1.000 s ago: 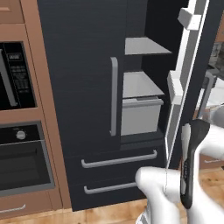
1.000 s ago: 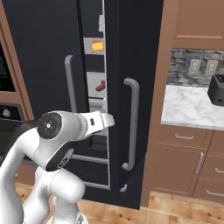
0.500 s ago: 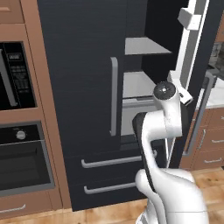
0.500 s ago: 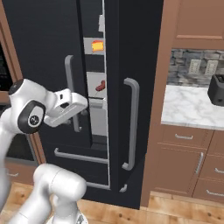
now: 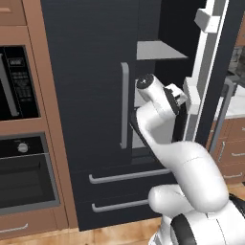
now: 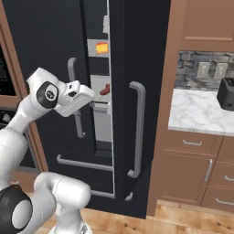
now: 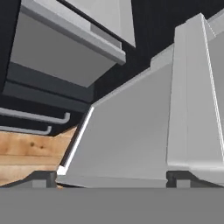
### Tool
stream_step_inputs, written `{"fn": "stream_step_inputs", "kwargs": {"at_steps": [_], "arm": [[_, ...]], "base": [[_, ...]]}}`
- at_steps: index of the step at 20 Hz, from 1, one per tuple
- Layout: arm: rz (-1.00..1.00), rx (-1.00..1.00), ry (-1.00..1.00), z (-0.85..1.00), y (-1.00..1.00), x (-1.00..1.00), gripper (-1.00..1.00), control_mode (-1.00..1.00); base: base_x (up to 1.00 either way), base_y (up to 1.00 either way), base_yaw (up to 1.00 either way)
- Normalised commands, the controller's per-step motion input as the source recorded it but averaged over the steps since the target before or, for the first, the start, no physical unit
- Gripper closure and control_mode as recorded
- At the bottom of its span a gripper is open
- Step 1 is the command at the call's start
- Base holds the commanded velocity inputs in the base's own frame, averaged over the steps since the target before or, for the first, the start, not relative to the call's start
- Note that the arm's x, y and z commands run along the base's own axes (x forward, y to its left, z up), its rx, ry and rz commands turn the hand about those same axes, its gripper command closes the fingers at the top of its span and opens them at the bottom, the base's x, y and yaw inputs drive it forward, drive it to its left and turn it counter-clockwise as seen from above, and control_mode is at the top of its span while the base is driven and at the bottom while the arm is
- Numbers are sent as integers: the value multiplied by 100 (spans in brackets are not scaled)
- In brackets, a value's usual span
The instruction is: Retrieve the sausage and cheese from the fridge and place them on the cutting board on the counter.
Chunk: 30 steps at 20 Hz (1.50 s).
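**Fridge door ajar, hand at the opening**

Brown wooden cabinetry frames the kitchen, with wall ovens (image 5: 21, 143) set into it at the left edge of the left base view and a white marble wall counter (image 6: 201, 112) carrying a dark toaster (image 6: 226, 93) at the right edge of the right base view. Between them stands the black fridge (image 5: 86, 72), its right door (image 6: 137, 91) swung partly open so that grey shelves (image 5: 158, 50) are seen inside. Two grey drawer handles (image 5: 127, 176) run across the fridge's lower front.

The cheese (image 6: 102, 47) is seen through the gap in the right base view, lying on an upper shelf near the edge of the right door. The sausage (image 6: 105, 89) lies on a lower shelf, directly below the cheese (both are small at this range).

The gripper (image 6: 84, 98) is held at the door gap, level with the sausage shelf and just short of it, with nothing between its fingers. In the hand view the two dark fingertips (image 7: 39, 178) are set wide apart, with a grey door shelf (image 7: 144, 131) close in front and a grey drawer (image 7: 57, 52) beyond at the upper left. Wooden floor (image 7: 30, 148) is seen at the lower left of that view.
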Motion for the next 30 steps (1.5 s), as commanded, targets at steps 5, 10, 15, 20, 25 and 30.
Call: {"fn": "stream_step_inputs", "kwargs": {"at_steps": [5,10,15,20,25,30], "arm": [[-19,-10,-2,-16,-29,76,-100,-100],[-7,-2,0,-6,-86,33,-100,-100],[-3,-4,0,-26,-87,23,-100,-100],[-3,-5,0,-39,-99,-8,-100,-100],[-7,-3,0,-19,-100,-31,-100,-100],[0,22,0,70,-37,-8,-100,-100]], "base": [[0,0,0],[0,0,0],[0,0,0],[0,0,0],[0,0,0],[0,0,0]]}}
